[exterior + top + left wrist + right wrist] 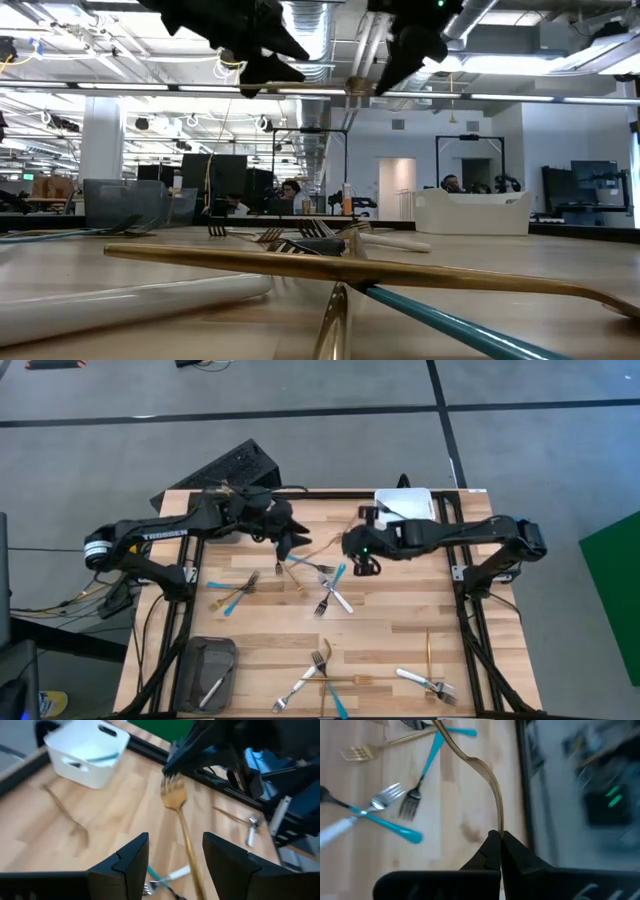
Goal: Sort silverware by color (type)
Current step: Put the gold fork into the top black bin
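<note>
A gold fork (322, 546) hangs in the air between my two grippers, above the far middle of the table; the low view shows the fork (310, 90) level and well above the wood. My right gripper (499, 837) is shut on its head end. My left gripper (175, 840) is open, with a finger on either side of the fork's handle (186, 837) and no touch that I can see. The rest of the silverware lies scattered on the table: blue-handled forks (335, 585), gold ones (428, 650) and silver ones (425, 682). My right gripper pinches the gold fork between its two fingers at the tip of the tines (498, 827), seen also as the fork's head (172, 795) in the left wrist view. The fingers lie along the fork, coming from the table's right. The fork is lifted clear, about level, its handle pointing toward my left gripper.
A white bin (405, 505) stands at the far edge right of centre, with a blue-handled piece in it (107, 756). A dark tray (212, 665) holding a silver utensil sits near the left corner. Crossed forks (318, 678) lie near the middle of the near edge.
</note>
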